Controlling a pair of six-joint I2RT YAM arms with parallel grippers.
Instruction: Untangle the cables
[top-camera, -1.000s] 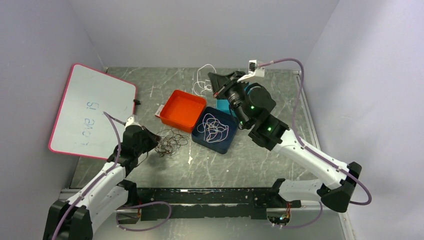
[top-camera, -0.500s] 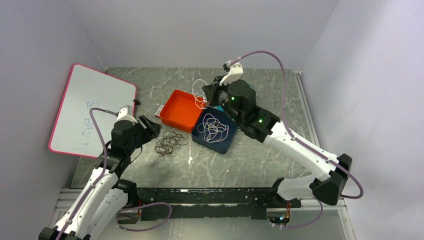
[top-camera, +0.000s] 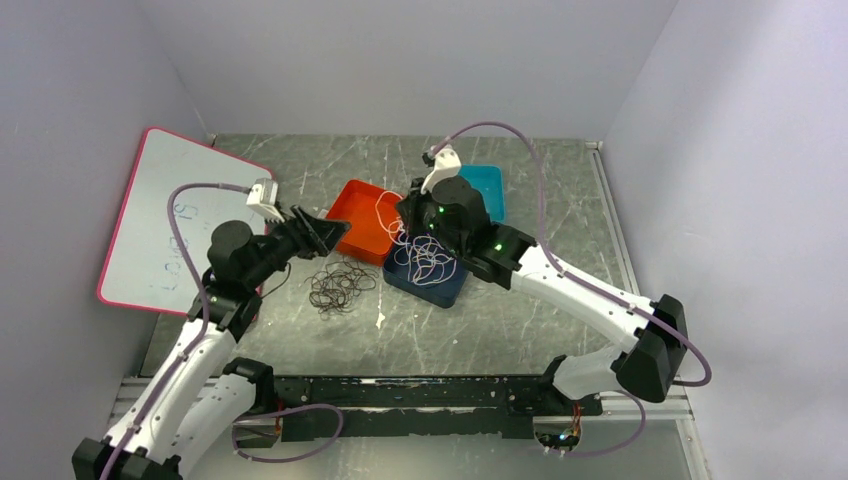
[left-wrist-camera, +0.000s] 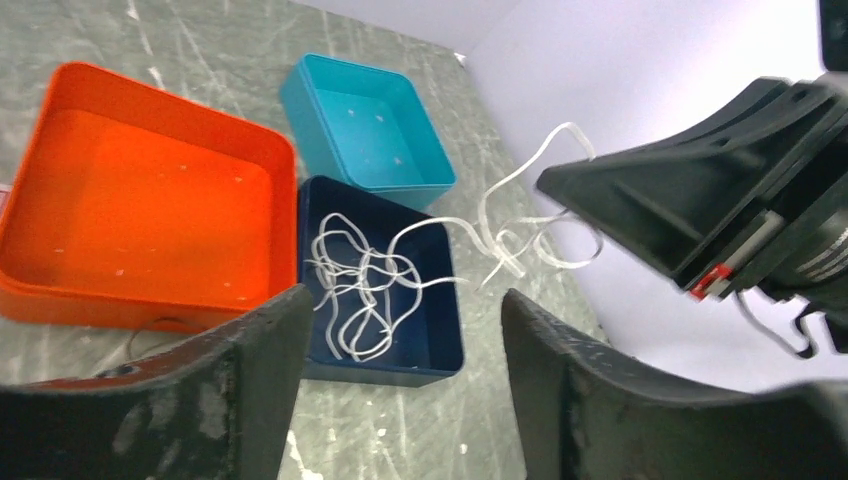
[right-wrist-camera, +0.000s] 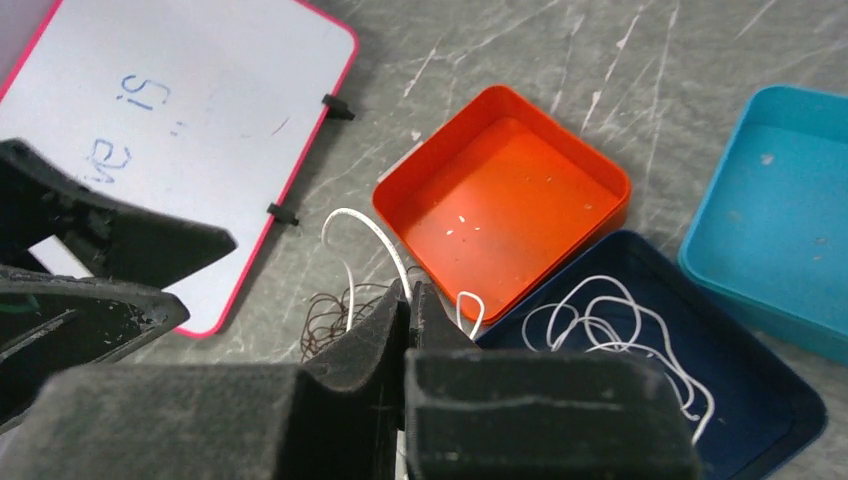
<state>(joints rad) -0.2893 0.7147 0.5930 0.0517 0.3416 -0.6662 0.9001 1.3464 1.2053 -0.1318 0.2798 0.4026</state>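
Fig. Right gripper (right-wrist-camera: 408, 300) pinched shut on a white cable (right-wrist-camera: 362, 222).
The cable dangles upper-left of the navy tray (right-wrist-camera: 750, 350); left gripper (left-wrist-camera: 400, 310) gapes empty, nearer the black cables (top-camera: 340, 288).

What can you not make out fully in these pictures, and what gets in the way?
Whiteboard writing: right wrist view, cut off by the edge and the left gripper.
Black cables: right wrist view, mostly behind the right gripper; top view, too fine to count.
White cable: its pinched spot is hidden inside the shut right gripper.
Teal tray: top view, one corner behind the right arm.
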